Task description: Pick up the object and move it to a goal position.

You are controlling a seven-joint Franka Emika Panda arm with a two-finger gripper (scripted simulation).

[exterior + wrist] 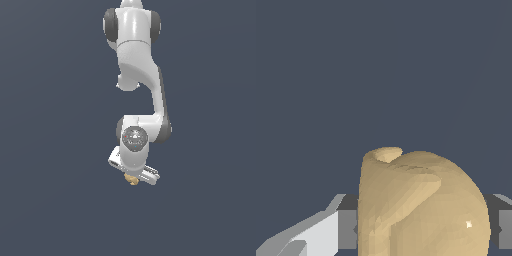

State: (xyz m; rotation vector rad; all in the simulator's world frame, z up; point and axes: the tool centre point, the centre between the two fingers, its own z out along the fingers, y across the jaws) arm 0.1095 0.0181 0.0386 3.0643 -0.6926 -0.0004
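**Holding the Object Between the Fingers**

Filling the near field of the wrist view, the object sits right up against the camera: a tan-yellow lump with rounded folds and a small curled nub on its crown. On either side of it, at 9 and 3 o'clock, the dark pads and pale grey fingers of the tool press in close, with no gap showing between pad and lump. The tool is clenched on the object, which would explain why the lump stays centred between the fingers instead of lying loose.

Farther out, the exterior view shows the tool as a white block tipped at a slant, with the object peeking out beneath it as a small tan spot at about 6 o'clock from the wrist. The arm reaches from 12 o'clock down the middle of that view, bends at an elbow, and ends in a round wrist joint directly over the tool, so the fingers point roughly downward.

Beyond all this lies only plain dark blue-grey; no goal marker is visible, and whether the object is lifted off that surface cannot be told.
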